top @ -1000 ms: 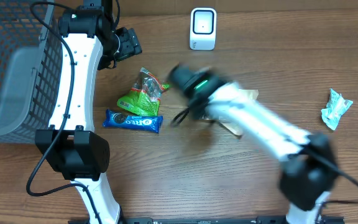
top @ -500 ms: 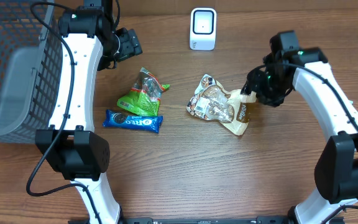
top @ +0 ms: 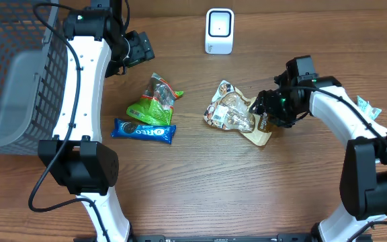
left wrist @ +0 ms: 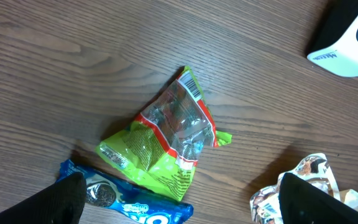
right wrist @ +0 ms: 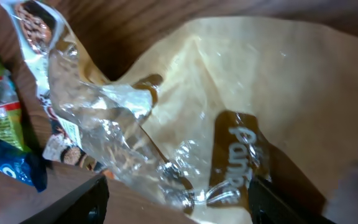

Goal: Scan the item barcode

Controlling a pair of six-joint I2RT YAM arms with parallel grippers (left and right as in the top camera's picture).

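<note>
A white barcode scanner [top: 220,30] stands at the back of the table; its corner [left wrist: 353,37] also shows in the left wrist view. A tan and clear snack bag [top: 237,114] lies crumpled mid-table. My right gripper [top: 270,111] is low at the bag's right end, open, with the bag [right wrist: 229,106] between its spread fingers [right wrist: 291,202]. A green snack bag [top: 154,101] and a blue Oreo pack [top: 143,130] lie to the left. My left gripper [top: 134,48] hangs open above and behind them, looking down on the green bag [left wrist: 166,130] and holding nothing.
A grey wire basket [top: 12,74] fills the left edge of the table. A small teal wrapper [top: 363,115] lies at the far right. The left arm's white links [top: 79,101] run along the basket's side.
The right arm swept from mid-table out to the right, then came back left and down onto the snack bag's right end, its jaws spreading wider. The left arm stayed put.
</note>
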